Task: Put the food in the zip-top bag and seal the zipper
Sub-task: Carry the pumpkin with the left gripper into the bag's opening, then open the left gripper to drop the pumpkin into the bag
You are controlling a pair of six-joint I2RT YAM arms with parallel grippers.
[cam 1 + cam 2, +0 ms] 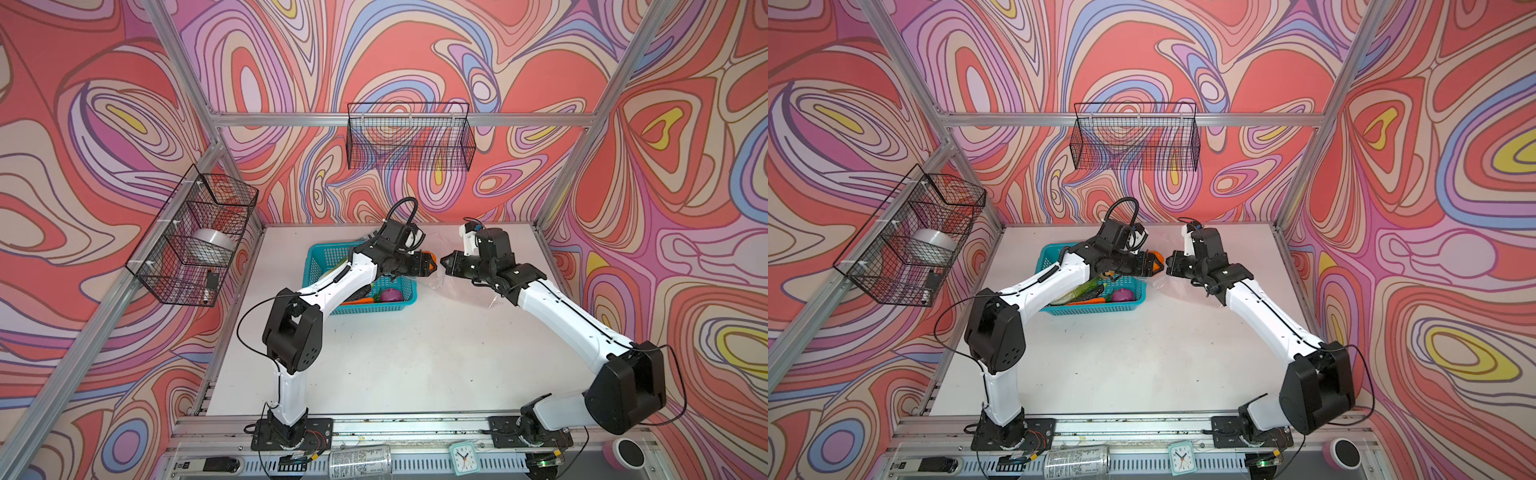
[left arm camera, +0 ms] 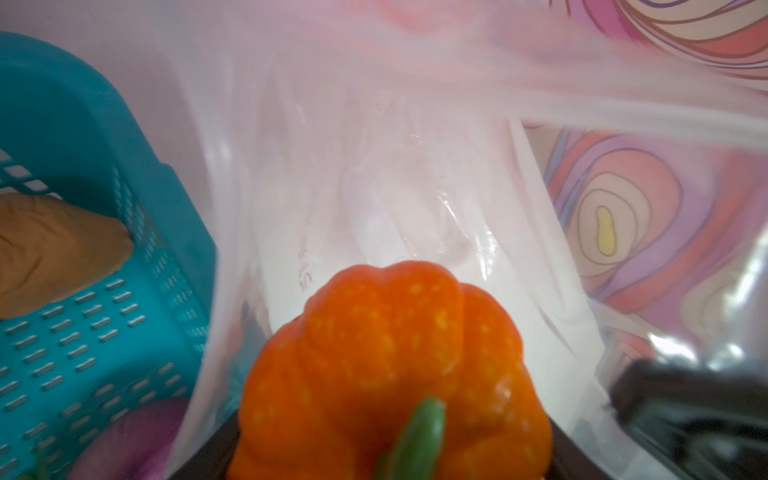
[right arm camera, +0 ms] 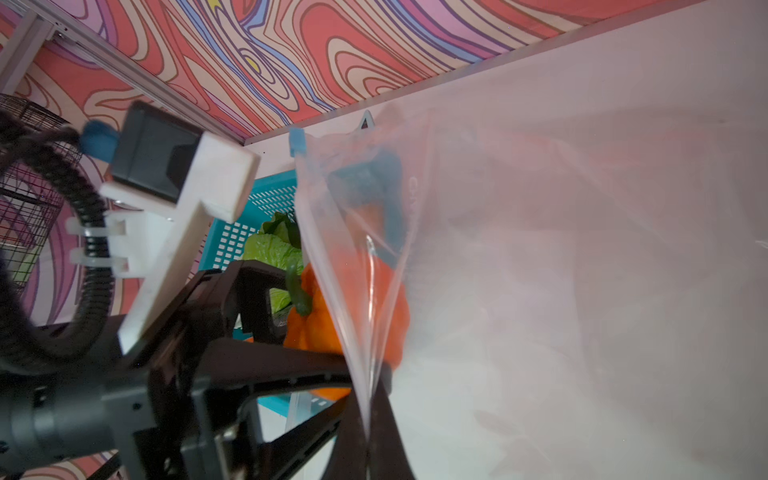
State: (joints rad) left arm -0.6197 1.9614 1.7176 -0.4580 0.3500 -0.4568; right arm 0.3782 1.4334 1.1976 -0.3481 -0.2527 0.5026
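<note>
- Swirling coral-and-lilac walls box in a white table, and the two arms meet tip to tip at its far middle.
- Left gripper: the jaws are spread wide and clamped round the pumpkin, with its green stalk pointing back toward the wrist.
- Right gripper: pinched fully closed on the zip-top bag at its mouth edge, lifting that lip off the table.
- Here's the relation that matters: the bag's mouth is dead ahead of the left claw, and the bag's length runs away from it toward the right arm's side.
- In the left wrist view, clear film flanks the pumpkin on both sides. I'd judge it's right at the opening, nose just inside.
- The zipper runs along the raised lip, with its light-blue slider at the far end.
- The teal basket sits just beside the bag, holding a potato, the purple piece, a carrot and the cabbage.
- Next, I reckon, the left arm drives straight along the bag's length and then lets go. The danger is the held lip sagging across the path.
</note>
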